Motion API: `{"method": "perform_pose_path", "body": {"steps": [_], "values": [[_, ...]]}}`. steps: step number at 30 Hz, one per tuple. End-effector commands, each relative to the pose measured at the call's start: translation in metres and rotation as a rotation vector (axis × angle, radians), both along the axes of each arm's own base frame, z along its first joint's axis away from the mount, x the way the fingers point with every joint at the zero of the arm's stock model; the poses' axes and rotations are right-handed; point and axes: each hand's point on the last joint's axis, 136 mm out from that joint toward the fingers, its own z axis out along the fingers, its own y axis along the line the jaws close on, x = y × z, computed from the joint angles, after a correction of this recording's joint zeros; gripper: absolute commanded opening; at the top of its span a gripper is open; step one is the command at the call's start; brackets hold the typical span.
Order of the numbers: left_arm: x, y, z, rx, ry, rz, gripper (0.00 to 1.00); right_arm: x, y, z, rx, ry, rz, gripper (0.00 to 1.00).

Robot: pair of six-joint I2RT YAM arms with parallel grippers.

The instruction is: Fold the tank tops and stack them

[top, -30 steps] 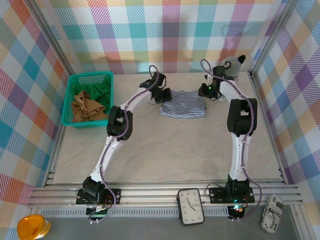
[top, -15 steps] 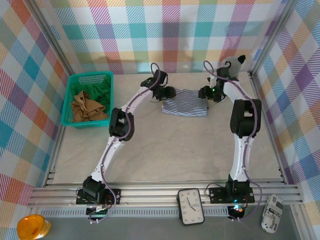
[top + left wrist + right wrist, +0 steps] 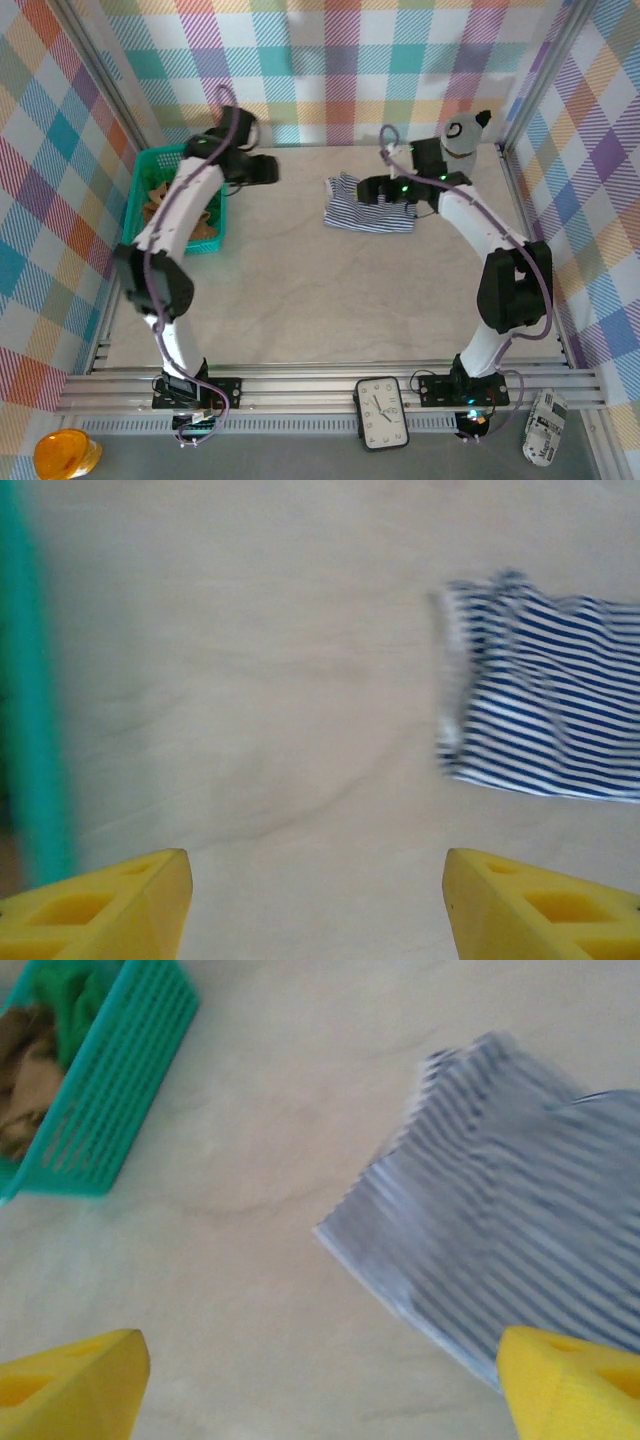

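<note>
the left hand (image 3: 317, 872) stood spread wide with nothing between its yellow fingers (image 3: 110, 910), above bare surface (image 3: 300, 290) between the teal basket (image 3: 180, 152) and the striped tank top (image 3: 365, 218). the right hand (image 3: 322, 1352) was likewise released and empty, hovering close by that striped top, which lay folded into a compact rectangle toward the far middle of the surface. further left, the tan top (image 3: 25, 1080) and the green top (image 3: 80, 1000) sat crumpled in the basket. by the look of it, one of three was folded and placed; two remained to fetch, fold and stack on it.
</note>
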Motion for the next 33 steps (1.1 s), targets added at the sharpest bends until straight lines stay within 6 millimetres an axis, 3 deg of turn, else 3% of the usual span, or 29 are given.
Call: {"method": "perform_pose_path", "body": {"steps": [1,4,7,11,18,22,24,25,26,27,33], "values": [[-0.035,0.083,-0.025,0.129,0.119,0.147,0.67,-0.028,0.035,0.010,0.065,-0.015,0.103,0.98],[-0.051,0.133,-0.033,0.146,0.154,0.263,0.67,-0.049,0.062,0.010,0.082,-0.011,0.159,0.99],[-0.057,0.165,-0.056,0.156,0.199,0.334,0.67,-0.062,0.079,0.009,0.095,0.010,0.186,0.99],[-0.050,0.189,-0.085,0.148,0.215,0.387,0.65,-0.072,0.093,0.005,0.089,0.041,0.201,0.99],[-0.023,0.223,-0.127,0.171,0.243,0.435,0.60,-0.073,0.090,0.005,0.063,0.039,0.182,0.99],[-0.002,0.228,-0.132,0.157,0.220,0.427,0.45,-0.075,0.085,0.005,0.035,0.028,0.175,0.99],[0.005,0.230,-0.132,0.153,0.223,0.420,0.23,-0.077,0.082,0.006,0.028,0.024,0.172,0.99],[0.006,0.227,-0.129,0.138,0.238,0.415,0.04,-0.078,0.081,0.007,0.025,0.020,0.170,0.99],[0.007,0.221,-0.121,0.110,0.238,0.408,0.00,-0.078,0.079,0.007,0.019,0.017,0.167,0.99],[0.006,0.217,-0.109,0.105,0.217,0.407,0.00,-0.078,0.077,0.006,0.015,0.016,0.163,0.99],[-0.008,0.179,0.005,0.056,0.034,0.353,0.00,-0.076,0.078,0.015,0.076,0.005,0.163,0.99]]}}
